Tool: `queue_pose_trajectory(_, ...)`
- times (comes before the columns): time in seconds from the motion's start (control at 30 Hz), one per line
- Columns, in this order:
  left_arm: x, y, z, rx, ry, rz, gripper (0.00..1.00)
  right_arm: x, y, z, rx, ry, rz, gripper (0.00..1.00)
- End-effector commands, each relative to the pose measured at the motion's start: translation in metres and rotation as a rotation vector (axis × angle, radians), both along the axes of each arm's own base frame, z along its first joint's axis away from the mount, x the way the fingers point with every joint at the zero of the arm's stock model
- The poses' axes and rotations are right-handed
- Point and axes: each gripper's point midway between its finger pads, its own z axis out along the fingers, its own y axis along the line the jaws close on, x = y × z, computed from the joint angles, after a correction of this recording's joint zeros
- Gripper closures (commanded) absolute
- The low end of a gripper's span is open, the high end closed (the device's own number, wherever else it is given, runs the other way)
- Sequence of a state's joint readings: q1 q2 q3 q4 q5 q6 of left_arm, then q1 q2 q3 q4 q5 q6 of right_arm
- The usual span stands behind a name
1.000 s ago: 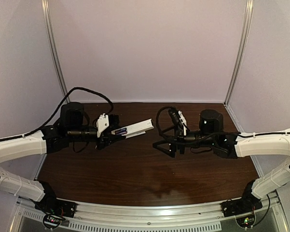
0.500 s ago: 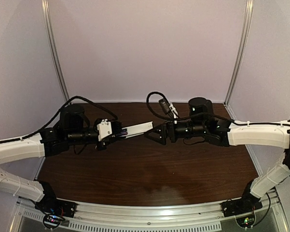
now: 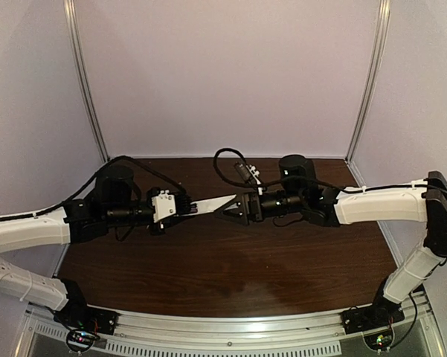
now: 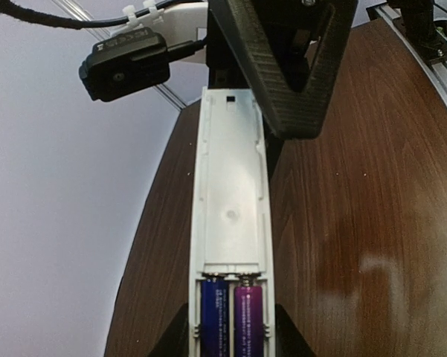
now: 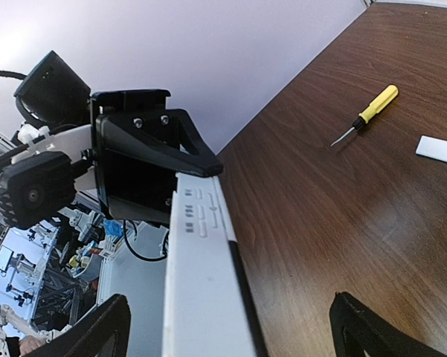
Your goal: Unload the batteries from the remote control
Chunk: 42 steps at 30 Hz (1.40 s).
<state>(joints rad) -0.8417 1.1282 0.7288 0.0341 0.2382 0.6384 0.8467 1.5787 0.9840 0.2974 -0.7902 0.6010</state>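
The remote control [image 4: 230,216] is a slim white bar held above the table, its back open. Two batteries [image 4: 232,316], one blue and one purple, lie side by side in the compartment near my left gripper [image 4: 230,338], which is shut on the remote's sides. In the top view the left gripper [image 3: 187,208] holds the remote control [image 3: 219,201] pointing right. My right gripper [image 3: 218,211] is open, its jaws straddling the remote's free end without touching it. In the right wrist view the remote control [image 5: 201,275] runs between the wide jaws of the right gripper [image 5: 230,335].
A yellow-handled screwdriver [image 5: 368,113] and a flat white cover strip [image 5: 439,149] lie on the brown table [image 5: 342,216] beyond the remote. The right arm's camera and cable [image 4: 126,63] hang just above the remote's far end.
The right arm has swung left and its open jaws now sit around the remote's free end. The left gripper has turned the remote and shifted it slightly right.
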Motion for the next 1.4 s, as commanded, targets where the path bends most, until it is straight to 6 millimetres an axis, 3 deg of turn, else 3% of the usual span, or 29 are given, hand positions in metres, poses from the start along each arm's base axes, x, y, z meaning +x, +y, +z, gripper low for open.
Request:
queue_pose_trajectory(0.0,-0.001,-0.004,-0.004,-0.001,-0.004,-0.016,1.00,-0.001,0.011,0.021,0.078,-0.014,0.035,0.09)
queue_pose_trajectory(0.2,-0.002,-0.007,-0.010,-0.001,0.036,-0.019,1.00,0.001,0.014,0.016,0.083,-0.013,0.041,0.12)
queue_pose_trajectory(0.3,-0.003,-0.008,-0.023,0.011,0.090,-0.014,1.00,0.010,0.008,0.006,0.015,-0.054,-0.017,0.08)
queue_pose_trajectory(0.37,-0.003,-0.009,-0.037,0.034,0.138,-0.012,1.00,0.025,-0.006,-0.010,-0.101,-0.095,-0.105,0.01)
queue_pose_trajectory(0.5,0.002,-0.012,-0.054,0.067,0.201,0.013,1.00,0.059,-0.049,-0.041,-0.303,-0.151,-0.269,0.00)
queue_pose_trajectory(0.7,0.009,-0.026,-0.071,0.061,0.304,0.034,1.00,0.089,-0.106,-0.057,-0.477,-0.241,-0.478,0.00)
queue_pose_trajectory(1.07,0.037,-0.058,-0.131,0.053,0.468,0.162,1.00,0.095,-0.153,-0.061,-0.543,-0.291,-0.654,0.00)
queue_pose_trajectory(1.27,0.039,-0.061,-0.148,0.030,0.525,0.193,1.00,0.091,-0.159,-0.070,-0.539,-0.285,-0.663,0.00)
queue_pose_trajectory(1.37,0.031,-0.059,-0.162,0.055,0.532,0.168,1.00,0.092,-0.156,-0.076,-0.539,-0.270,-0.654,0.00)
